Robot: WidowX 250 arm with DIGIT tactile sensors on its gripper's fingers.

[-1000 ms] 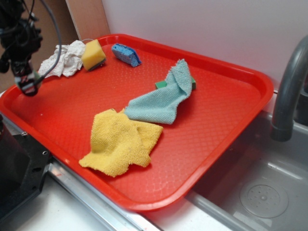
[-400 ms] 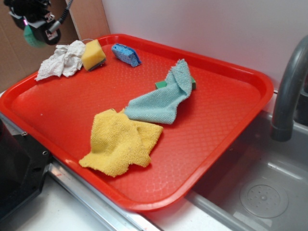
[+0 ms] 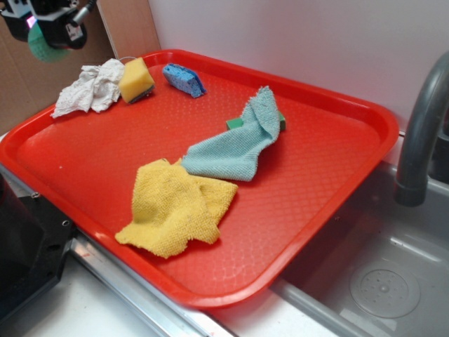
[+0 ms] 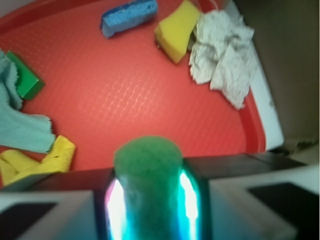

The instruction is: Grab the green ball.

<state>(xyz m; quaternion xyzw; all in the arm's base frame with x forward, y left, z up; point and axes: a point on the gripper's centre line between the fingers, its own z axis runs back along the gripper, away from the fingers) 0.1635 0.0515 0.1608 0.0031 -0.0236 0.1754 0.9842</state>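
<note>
In the exterior view the black robot gripper [image 3: 43,31] sits high at the upper left corner, above and beyond the red plastic tray [image 3: 337,203], with the small teal-green knitted ball [image 3: 42,46] showing beneath it. The wrist view makes the hold plain: the ball [image 4: 148,175] is clamped between the two fingers [image 4: 50,212], closed tight against its sides, well above the tray floor. Below lie a yellow sponge [image 4: 176,30], a blue sponge [image 4: 128,15], a crumpled white rag [image 4: 222,52], a green rectangular sponge block [image 4: 24,76], a teal woven cloth [image 4: 17,127] and a yellow towel [image 4: 37,162]. Only the exterior view shows the grey faucet [image 3: 421,133] and sink [image 3: 379,281].
</note>
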